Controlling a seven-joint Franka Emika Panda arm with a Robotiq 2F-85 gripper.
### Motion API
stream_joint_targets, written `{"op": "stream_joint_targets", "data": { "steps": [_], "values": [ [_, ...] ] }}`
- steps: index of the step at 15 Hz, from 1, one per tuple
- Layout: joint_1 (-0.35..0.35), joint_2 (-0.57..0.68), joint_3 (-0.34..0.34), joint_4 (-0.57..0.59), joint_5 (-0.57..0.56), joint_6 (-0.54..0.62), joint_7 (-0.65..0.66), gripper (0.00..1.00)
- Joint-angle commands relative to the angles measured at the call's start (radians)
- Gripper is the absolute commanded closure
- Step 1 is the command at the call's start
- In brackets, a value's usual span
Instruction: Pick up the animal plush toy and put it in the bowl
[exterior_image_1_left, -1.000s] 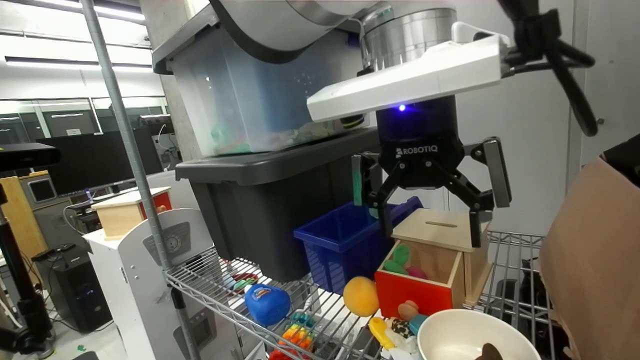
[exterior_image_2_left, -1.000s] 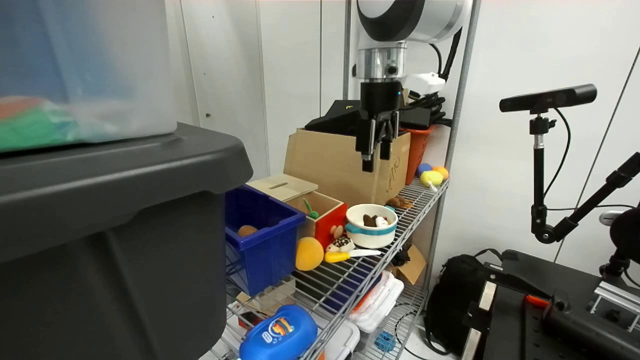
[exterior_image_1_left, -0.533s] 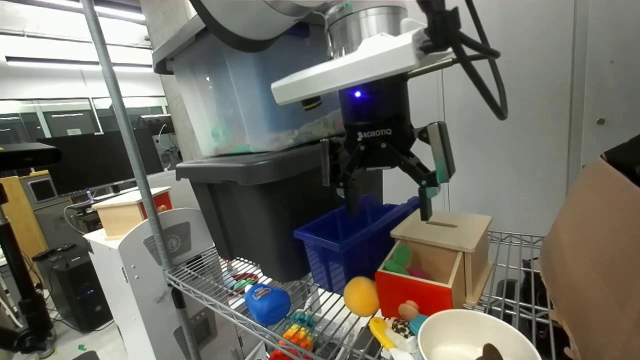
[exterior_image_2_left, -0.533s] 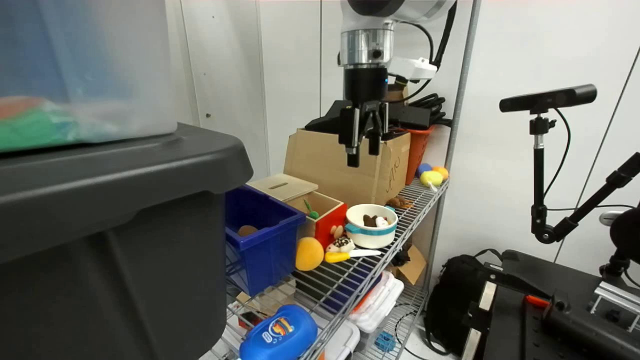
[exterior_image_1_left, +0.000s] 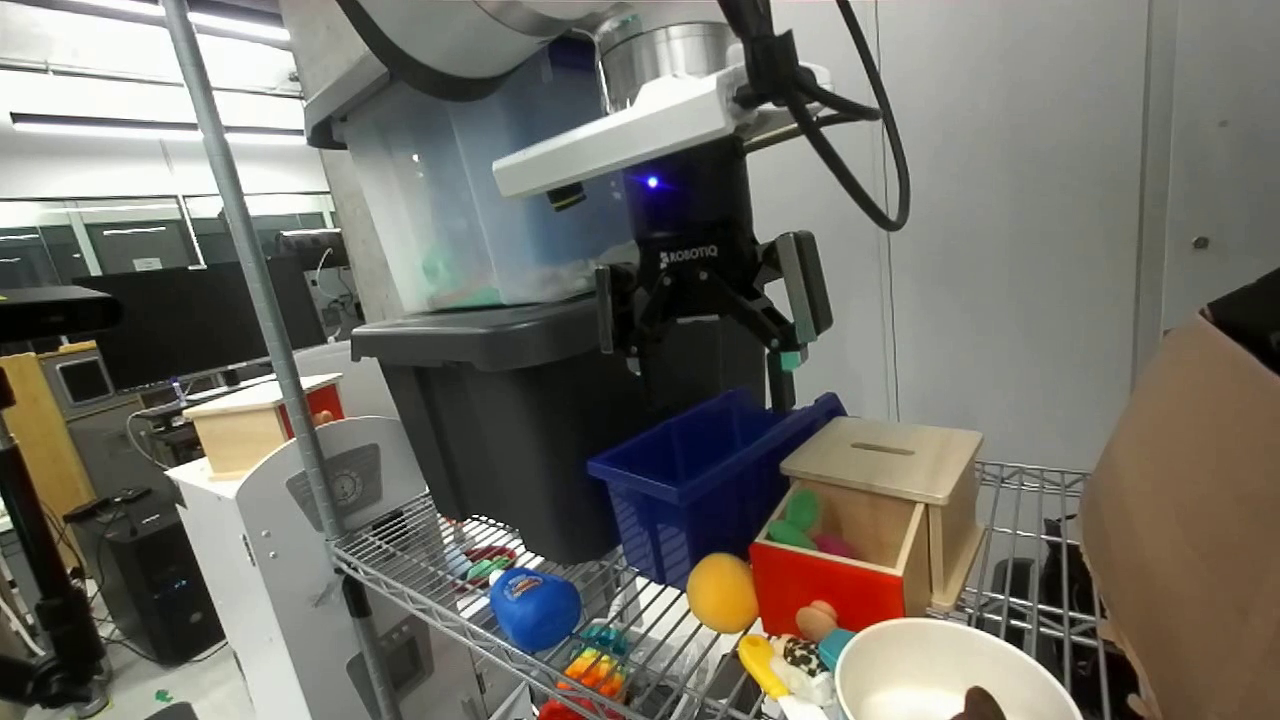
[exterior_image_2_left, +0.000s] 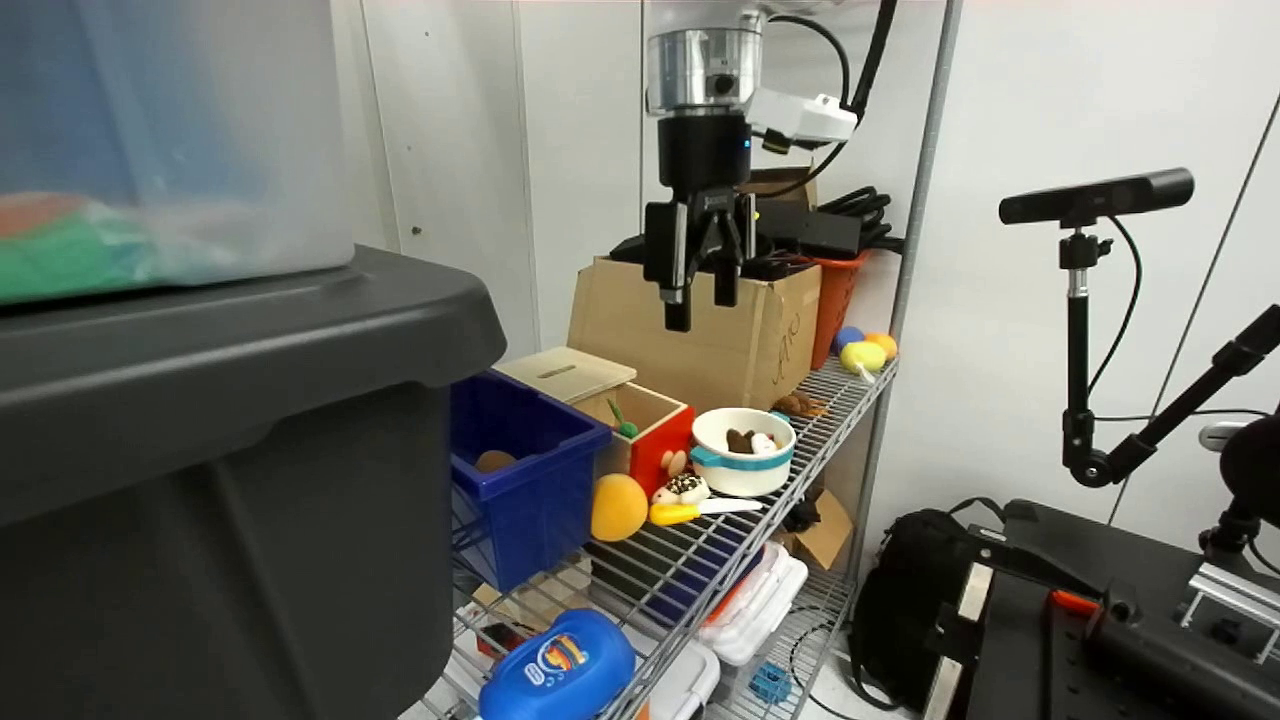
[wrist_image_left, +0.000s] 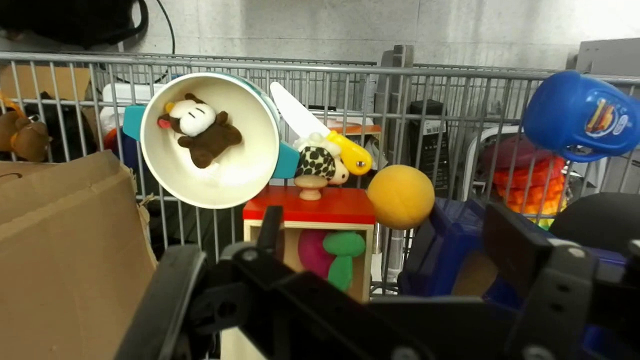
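Note:
The animal plush toy (wrist_image_left: 212, 142), dark brown with a white face, lies inside the cream-white bowl (wrist_image_left: 250, 155), which has teal handles. Both exterior views also show the bowl (exterior_image_2_left: 740, 482) with the brown toy (exterior_image_2_left: 740, 441) in it; in an exterior view the bowl (exterior_image_1_left: 900, 665) is cut off by the bottom edge. High over the shelf, apart from bowl and toy, my gripper (exterior_image_1_left: 714, 385) stands open with nothing between its fingers. In the wrist view the open gripper (wrist_image_left: 387, 225) spans the wooden box and blue bin below, with the bowl up and left.
A wooden box with a red drawer (exterior_image_1_left: 830, 590), a blue bin (exterior_image_1_left: 680, 490) and a yellow-orange ball (wrist_image_left: 400, 196) stand near the bowl. Beside it lie a toy knife (wrist_image_left: 305, 117) and a spotted plush (wrist_image_left: 316, 162). Stacked storage tubs (exterior_image_1_left: 540, 420) and a cardboard box (exterior_image_2_left: 680, 330) flank the shelf.
My gripper has shifted left in both exterior views, away from above the bowl side, staying open. The bowl and the brown toy have not moved.

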Motion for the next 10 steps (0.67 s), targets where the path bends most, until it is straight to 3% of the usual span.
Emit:
{"op": "stream_joint_targets", "data": {
  "steps": [1, 10],
  "values": [
    [0.010, -0.009, 0.006, 0.020, -0.007, -0.047, 0.015, 0.00],
    [0.012, -0.017, 0.002, 0.022, -0.009, -0.070, 0.018, 0.00]
  ]
}}
